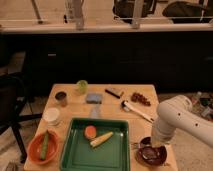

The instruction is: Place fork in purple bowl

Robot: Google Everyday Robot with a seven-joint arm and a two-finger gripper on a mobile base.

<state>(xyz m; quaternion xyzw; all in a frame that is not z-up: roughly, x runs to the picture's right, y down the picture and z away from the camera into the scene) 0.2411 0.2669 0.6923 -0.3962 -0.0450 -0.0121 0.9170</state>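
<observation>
Gripper over the purple bowl, at the table's front right corner

The gripper [151, 148] hangs low over the purple bowl [152, 156], beside the green tray [98, 150]; whether it is open I cannot tell; the fork [136, 145] pokes out just left of the bowl's rim.

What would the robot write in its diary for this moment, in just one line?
gripper: low over purple bowl | fork: at bowl's left rim | step: placing fork

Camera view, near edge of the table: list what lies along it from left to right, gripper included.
orange bowl → green tray → fork → purple bowl, with the gripper over the bowl.
</observation>
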